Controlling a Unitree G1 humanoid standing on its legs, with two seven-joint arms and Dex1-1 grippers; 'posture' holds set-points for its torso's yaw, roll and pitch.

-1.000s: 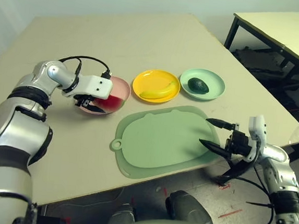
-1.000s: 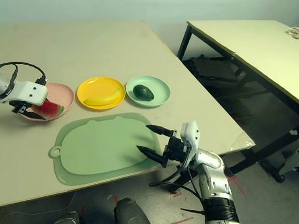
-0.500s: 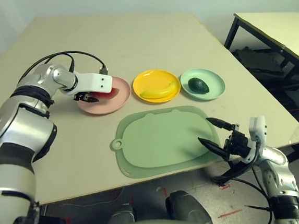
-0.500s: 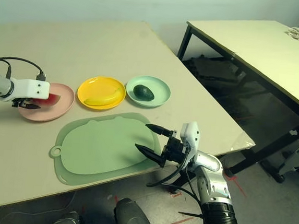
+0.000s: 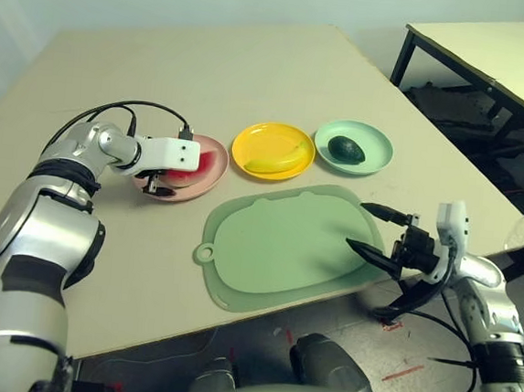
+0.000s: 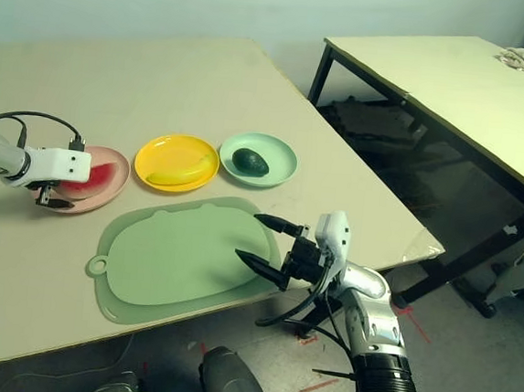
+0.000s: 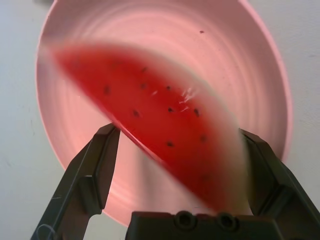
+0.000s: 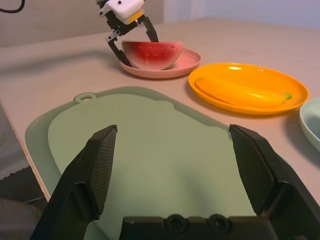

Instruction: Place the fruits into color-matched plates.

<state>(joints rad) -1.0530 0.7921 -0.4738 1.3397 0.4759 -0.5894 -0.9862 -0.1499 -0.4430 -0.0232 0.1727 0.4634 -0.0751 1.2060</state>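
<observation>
My left tool (image 7: pixel 175 150) has just spread its fingers and let go of the watermelon wedge (image 8: pixel 151 54), which a second ago it still clamped; the wedge now rests in the pink plate (image 5: pixel 204 178) at the far left of the desk (image 5: pixel 255 67), fingers straddling it. The banana (image 5: pixel 279 161) lies in the yellow plate (image 5: pixel 249 138) and the avocado (image 5: pixel 347 148) in the mint plate (image 5: pixel 381 150), so I judge all three fruits placed. My right tool (image 5: pixel 380 234) hangs released over the green mat's (image 5: pixel 276 243) right edge, near the desk's near right corner. Bare desk lies left of and beyond the plates for lifting clear.
</observation>
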